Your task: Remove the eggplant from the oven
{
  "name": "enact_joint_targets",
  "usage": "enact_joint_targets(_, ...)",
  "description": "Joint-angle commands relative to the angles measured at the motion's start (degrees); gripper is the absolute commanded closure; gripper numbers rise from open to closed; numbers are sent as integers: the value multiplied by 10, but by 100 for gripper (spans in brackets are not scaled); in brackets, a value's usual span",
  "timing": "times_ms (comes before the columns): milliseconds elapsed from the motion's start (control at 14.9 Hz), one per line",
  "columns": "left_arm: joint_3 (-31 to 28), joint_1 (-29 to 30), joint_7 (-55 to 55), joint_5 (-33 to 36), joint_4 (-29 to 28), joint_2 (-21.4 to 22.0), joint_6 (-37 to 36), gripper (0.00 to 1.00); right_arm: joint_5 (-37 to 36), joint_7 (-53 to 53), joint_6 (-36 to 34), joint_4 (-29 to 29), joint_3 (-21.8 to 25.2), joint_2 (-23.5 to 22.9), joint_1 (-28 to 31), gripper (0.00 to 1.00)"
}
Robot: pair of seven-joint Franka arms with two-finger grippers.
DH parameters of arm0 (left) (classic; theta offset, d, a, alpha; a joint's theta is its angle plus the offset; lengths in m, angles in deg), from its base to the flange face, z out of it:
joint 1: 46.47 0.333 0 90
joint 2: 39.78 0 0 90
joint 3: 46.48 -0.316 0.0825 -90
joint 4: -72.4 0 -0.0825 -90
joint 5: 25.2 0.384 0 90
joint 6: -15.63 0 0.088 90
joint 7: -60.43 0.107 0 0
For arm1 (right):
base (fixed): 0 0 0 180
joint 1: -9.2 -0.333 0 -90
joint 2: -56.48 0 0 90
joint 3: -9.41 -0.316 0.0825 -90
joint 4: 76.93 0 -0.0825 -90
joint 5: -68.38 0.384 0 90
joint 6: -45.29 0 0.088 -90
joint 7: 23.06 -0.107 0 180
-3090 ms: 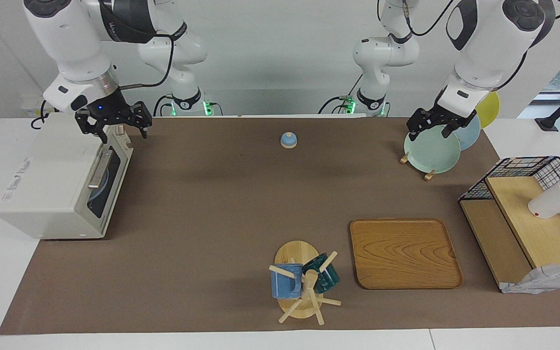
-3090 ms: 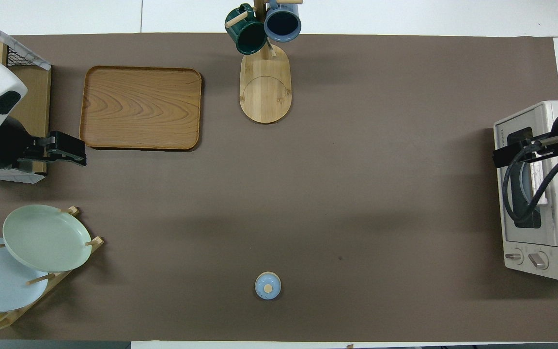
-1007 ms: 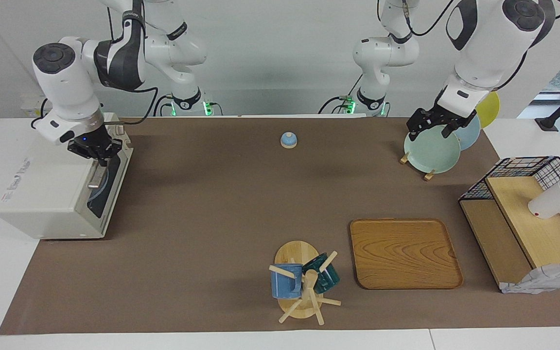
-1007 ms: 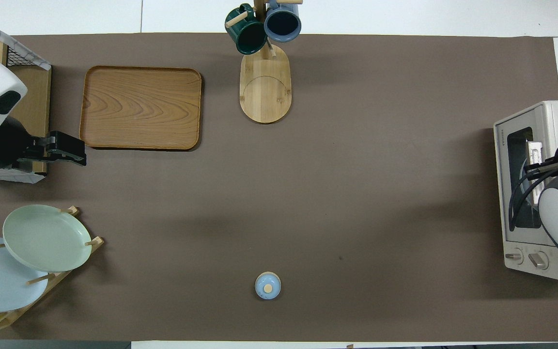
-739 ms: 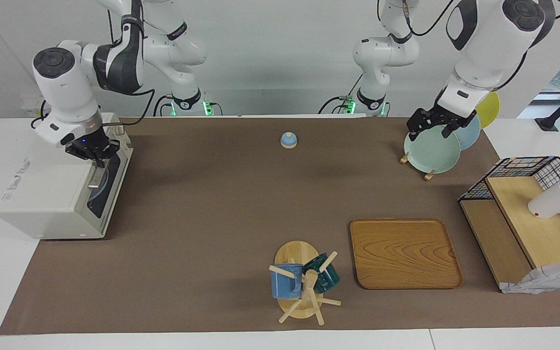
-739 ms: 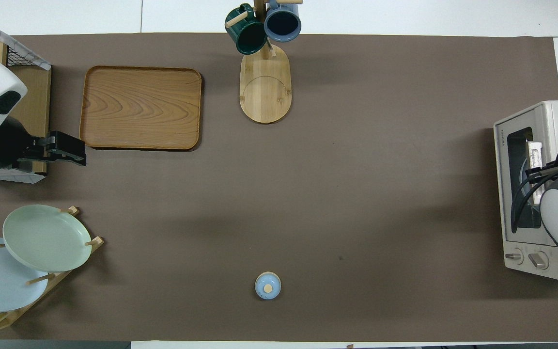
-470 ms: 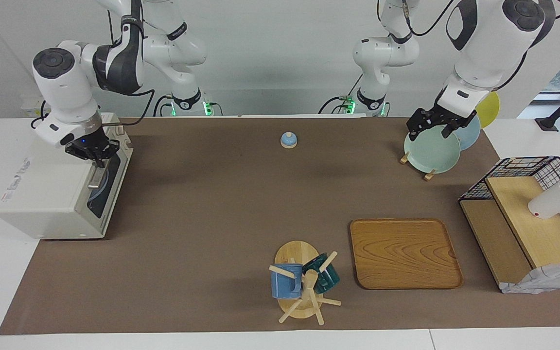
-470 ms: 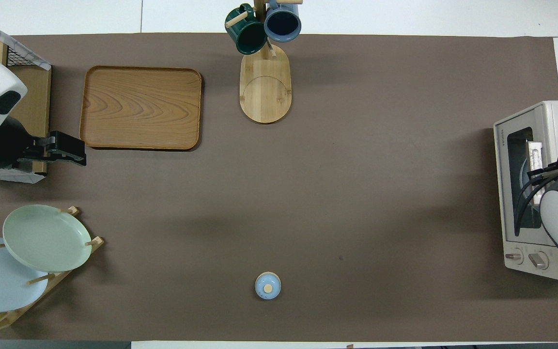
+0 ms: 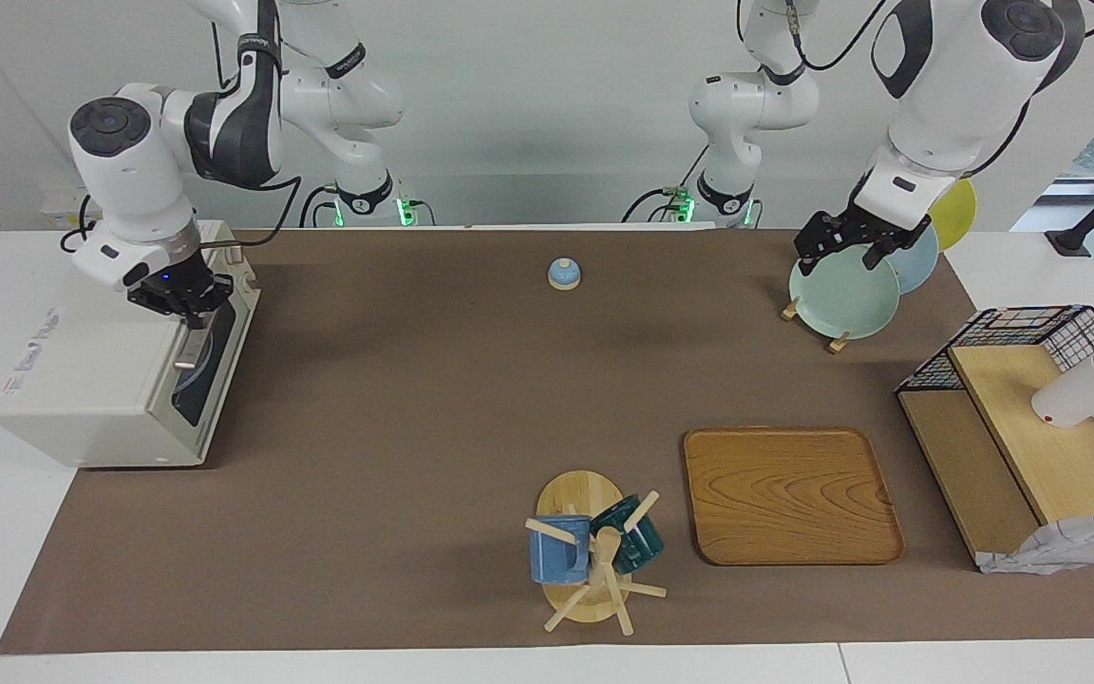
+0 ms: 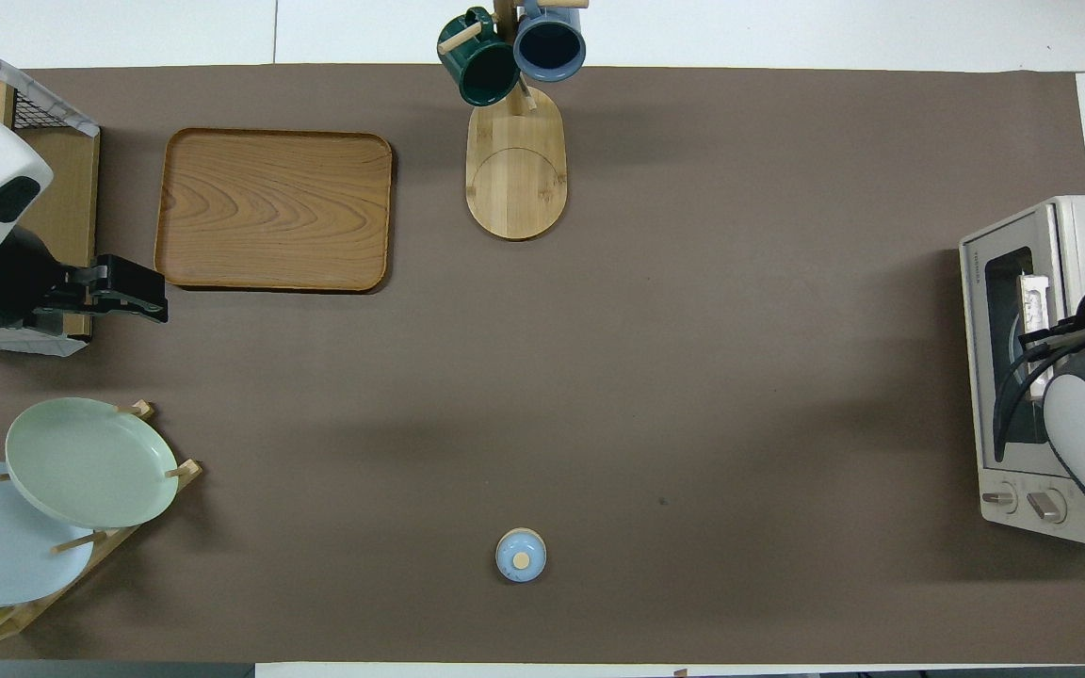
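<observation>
Three plates (image 9: 843,302) racked, two mugs (image 9: 558,549), one oven (image 9: 120,366).

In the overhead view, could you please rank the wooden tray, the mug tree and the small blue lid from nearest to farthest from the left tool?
1. Wooden tray, beside the left tool.
2. Mug tree, mid-table, farther from the robots.
3. Small blue lid, mid-table, nearest the robots.

Right hand (image 9: 188,306) lowered; left hand (image 9: 853,249) hangs idle.
</observation>
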Motion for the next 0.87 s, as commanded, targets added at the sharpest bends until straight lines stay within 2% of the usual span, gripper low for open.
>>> enact_joint_targets(0, 1, 6, -3, -6, -16, 16, 7, 0, 32, -13, 41, -31, -3, -9, -19, 100)
enact_joint_targets(269, 1, 6, -3, -6, -16, 16, 7, 0, 47, -33, 79, -31, -5, -33, -42, 100)
enact_joint_targets(604, 1, 6, -3, -6, -16, 16, 7, 0, 57, -68, 157, -40, -6, -90, -63, 100)
enact_joint_targets(739, 1, 6, -3, -6, -16, 16, 7, 0, 57, -69, 209, -67, -6, -91, -65, 100)
enact_joint_targets(806, 1, 6, -3, -6, -16, 16, 7, 0, 58, -73, 211, -71, -7, -90, -70, 100)
